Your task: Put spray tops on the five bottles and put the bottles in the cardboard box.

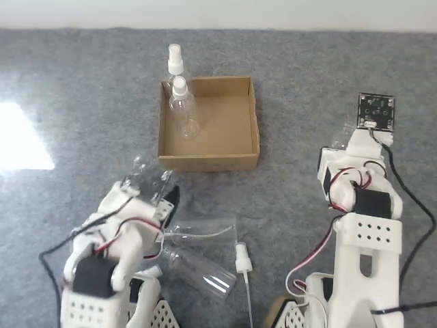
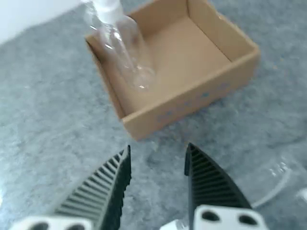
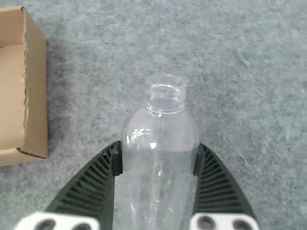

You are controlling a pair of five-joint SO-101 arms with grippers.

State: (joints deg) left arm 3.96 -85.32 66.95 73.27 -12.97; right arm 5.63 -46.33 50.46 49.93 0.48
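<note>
Clamping the uncapped bottle [image 3: 160, 134] at its shoulders in the right fingers [image 3: 96, 184] beside the cardboard box [image 1: 208, 162], risking it slipping or tilting while taking the loose spray top [image 1: 242, 260], left fingers [image 2: 206, 184] gaping empty before the box.

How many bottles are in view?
5 bottles: two in the cardboard box, two lying beside the left arm, one in the right claw. Others may be hidden.
</note>
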